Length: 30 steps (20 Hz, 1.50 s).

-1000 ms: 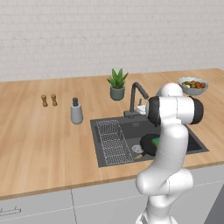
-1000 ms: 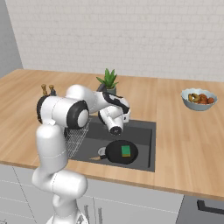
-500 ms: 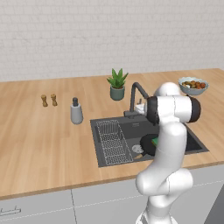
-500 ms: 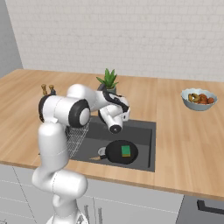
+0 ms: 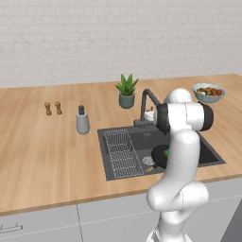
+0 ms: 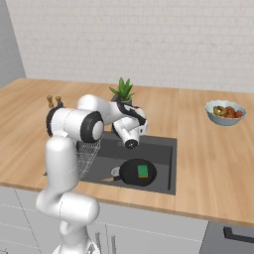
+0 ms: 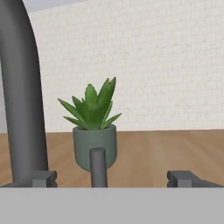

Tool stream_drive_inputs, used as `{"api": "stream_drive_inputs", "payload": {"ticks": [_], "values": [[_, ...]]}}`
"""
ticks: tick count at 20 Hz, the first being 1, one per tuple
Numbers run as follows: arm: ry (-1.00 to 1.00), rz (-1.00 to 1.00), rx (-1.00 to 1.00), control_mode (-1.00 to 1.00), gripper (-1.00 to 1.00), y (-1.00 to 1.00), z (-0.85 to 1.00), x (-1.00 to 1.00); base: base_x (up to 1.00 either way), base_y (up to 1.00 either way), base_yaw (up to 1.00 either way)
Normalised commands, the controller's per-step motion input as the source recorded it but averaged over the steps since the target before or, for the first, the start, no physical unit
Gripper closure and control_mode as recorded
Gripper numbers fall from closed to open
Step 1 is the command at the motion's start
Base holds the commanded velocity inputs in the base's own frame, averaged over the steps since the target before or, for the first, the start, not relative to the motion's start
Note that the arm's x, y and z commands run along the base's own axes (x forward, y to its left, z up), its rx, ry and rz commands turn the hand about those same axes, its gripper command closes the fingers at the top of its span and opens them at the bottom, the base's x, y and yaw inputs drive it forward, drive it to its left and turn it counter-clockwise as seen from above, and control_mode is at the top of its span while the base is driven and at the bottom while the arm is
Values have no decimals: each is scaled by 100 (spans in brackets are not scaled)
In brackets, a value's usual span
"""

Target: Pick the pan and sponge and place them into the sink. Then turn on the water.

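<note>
Gripper point(image 7: 112, 179) wide open, holding nothing, w/ the faucet point(image 7: 22, 92) lever point(image 7: 98, 166) between its tips. Pan point(image 6: 138, 172) sits in the sink point(image 6: 166, 149), sponge point(image 6: 143, 170) on it. Arm hides most of the pan in left base view.

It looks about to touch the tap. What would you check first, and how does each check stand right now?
1. Round black frying pan in the dark grey sink: ok.
2. Small green sponge in the sink, lying on the pan: ok.
3. Gripper open: ok.
4. Small dark faucet lever between the fingertips: ok.
5. Tall dark gooseneck faucet not yet running: cannot tell.
6. Potted green plant behind, clear of the hand: ok.
</note>
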Motion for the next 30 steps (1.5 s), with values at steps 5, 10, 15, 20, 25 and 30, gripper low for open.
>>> {"api": "stream_drive_inputs", "payload": {"ticks": [5,10,15,20,25,30], "values": [[0,0,0,-100,-100,0,-1,14,0,0,0],[0,0,0,-100,-100,0,0,14,0,0,0],[0,0,0,-100,-100,0,-1,13,0,0,0],[0,0,0,-100,-100,0,0,1,0,0,0],[0,0,0,-100,-100,-6,0,0,0,0,0],[0,0,0,-100,-100,-20,0,0,0,0,0]]}}
